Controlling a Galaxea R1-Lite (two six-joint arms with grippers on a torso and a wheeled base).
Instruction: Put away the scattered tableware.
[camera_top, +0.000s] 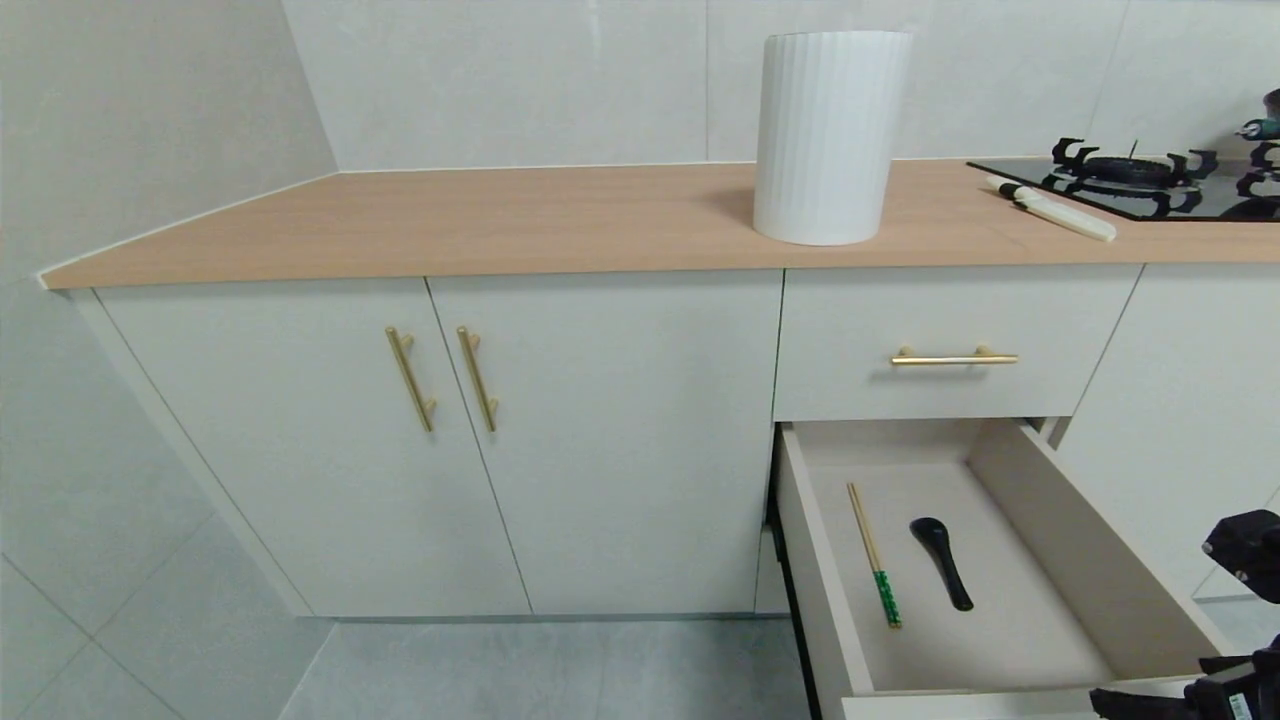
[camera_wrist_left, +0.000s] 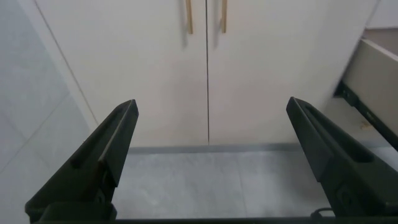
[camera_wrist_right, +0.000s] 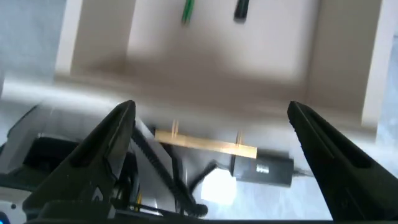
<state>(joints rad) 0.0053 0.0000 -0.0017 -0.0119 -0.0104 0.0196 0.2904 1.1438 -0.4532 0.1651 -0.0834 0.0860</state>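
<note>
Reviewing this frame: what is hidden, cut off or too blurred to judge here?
Head view: the stove runs off the right edge.
Head view: the white canister hides the counter behind it.
Head view: the open drawer has its front cut by the bottom edge.
Right wrist view: the chopsticks and spoon are blurred, mostly cut by the frame edge.

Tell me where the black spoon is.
In the head view, lower right, the spoon lies inside the open drawer, just right of the chopsticks and below the closed drawer.
</note>
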